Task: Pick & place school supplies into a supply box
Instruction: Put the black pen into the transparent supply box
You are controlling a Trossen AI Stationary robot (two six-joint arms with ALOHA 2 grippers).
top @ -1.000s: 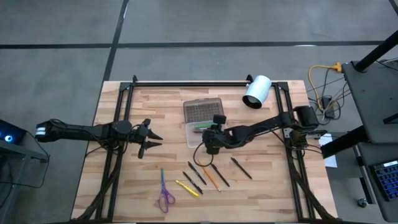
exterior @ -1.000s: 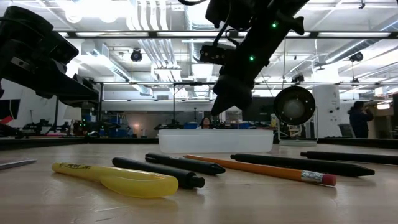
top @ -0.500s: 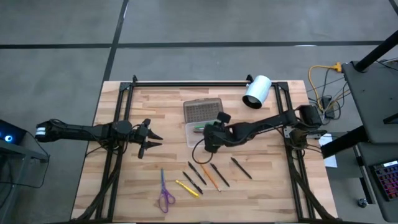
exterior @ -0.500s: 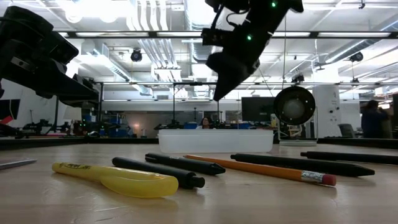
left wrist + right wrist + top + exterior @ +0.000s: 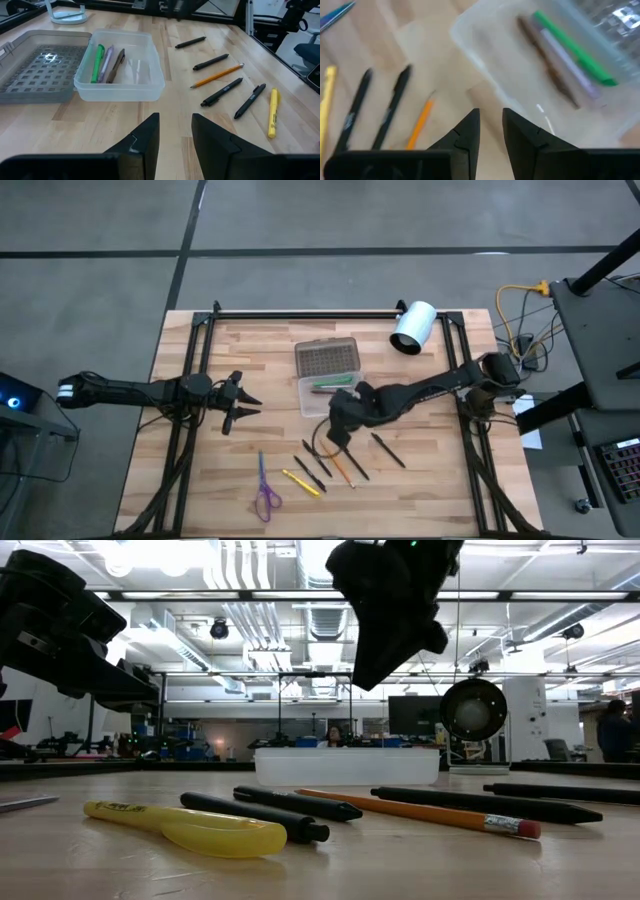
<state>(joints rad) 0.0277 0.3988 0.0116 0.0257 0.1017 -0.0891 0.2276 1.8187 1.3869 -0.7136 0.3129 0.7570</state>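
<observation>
Bare table (image 5: 200,470) lies left of the scissors (image 5: 264,490); pens (image 5: 340,460) apparently crowd the middle.

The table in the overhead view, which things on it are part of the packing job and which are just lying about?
Job: clear plastic supply box with grey gridded lid; black pens, orange pencil, yellow highlighter, purple-handled scissors; right gripper.
Lying about: white cylinder; left gripper waits.

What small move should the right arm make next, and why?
Probably move the right claw past the orange wooden pencil, toward the black pens right of it. Its fingers are open and empty, between the clear plastic box, which holds three pens, and the loose pens on the wooden table. The left claw waits apart.
</observation>
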